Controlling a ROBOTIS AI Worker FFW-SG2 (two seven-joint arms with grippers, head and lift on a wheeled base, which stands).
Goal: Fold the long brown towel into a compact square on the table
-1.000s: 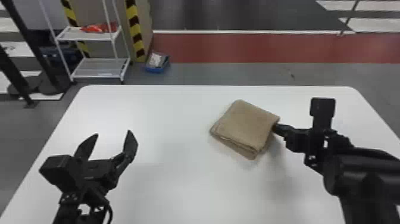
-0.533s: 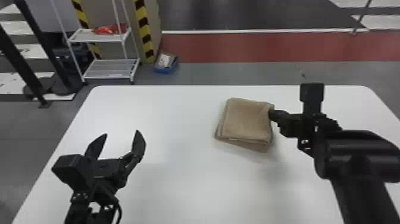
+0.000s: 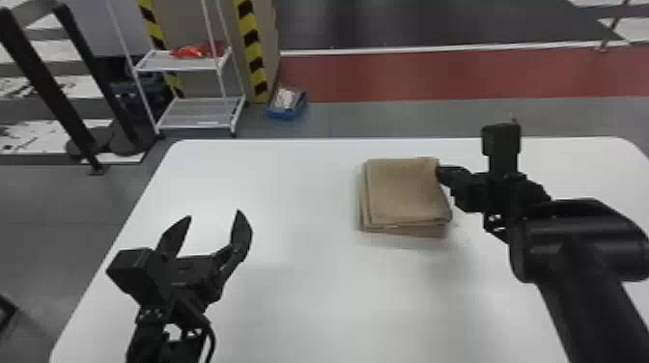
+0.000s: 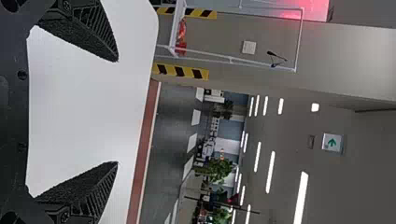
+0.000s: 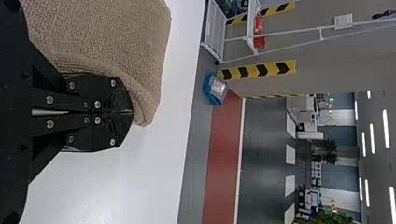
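The folded brown cloth towel near the white table's far edge likely needs only tidying, black right gripper closed alongside, black left gripper gaping empty.

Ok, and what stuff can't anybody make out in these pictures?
- Towel, underside: hidden in the head view by its own top layers.
- Table, near side: cut off by the head view's bottom edge.
- Red thing on the shelf: too small in the head view to tell what it is.
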